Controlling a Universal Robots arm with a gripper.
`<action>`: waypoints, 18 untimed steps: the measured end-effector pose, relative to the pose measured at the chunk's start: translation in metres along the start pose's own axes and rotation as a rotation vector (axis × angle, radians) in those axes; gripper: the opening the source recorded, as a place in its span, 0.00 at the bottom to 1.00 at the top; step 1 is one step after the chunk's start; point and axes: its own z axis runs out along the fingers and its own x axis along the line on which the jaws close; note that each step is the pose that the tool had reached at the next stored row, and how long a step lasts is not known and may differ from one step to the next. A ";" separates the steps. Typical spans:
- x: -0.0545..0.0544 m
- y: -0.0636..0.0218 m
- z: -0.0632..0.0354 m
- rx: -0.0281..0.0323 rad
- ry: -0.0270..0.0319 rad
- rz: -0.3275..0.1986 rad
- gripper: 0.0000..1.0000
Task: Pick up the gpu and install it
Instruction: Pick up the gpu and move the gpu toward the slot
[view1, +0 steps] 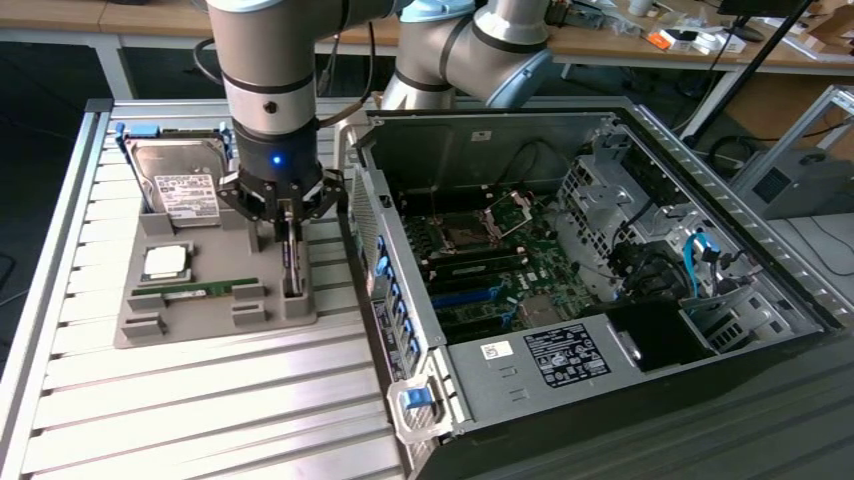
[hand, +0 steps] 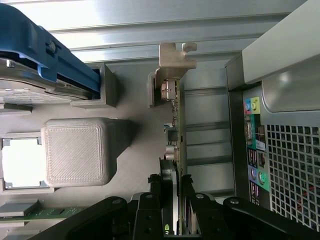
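Beside the open computer case (view1: 534, 355), the gripper (view1: 291, 225) is grasping the upright graphics card (view1: 292, 268) in the grey tray (view1: 200, 325).

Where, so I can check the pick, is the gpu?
On the exterior view's left, the gpu stands on edge in the gray holder, between the jaws of the gripper, right beside the open case.

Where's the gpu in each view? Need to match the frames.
Exterior view: the gpu stands on edge in the grey tray, directly under the pincer.
Wrist view: the gpu is edge-on, extending from the pincer, between the grey tray and the PC case.
Shared landmark: the blue-framed hard drive.
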 end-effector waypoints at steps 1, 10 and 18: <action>0.000 0.0000 -0.0001 0.0000 0.0000 0.000 0.27; 0.000 0.0000 -0.0010 0.0000 0.0001 0.000 0.27; 0.000 0.0004 -0.0098 0.0001 0.0001 0.000 0.27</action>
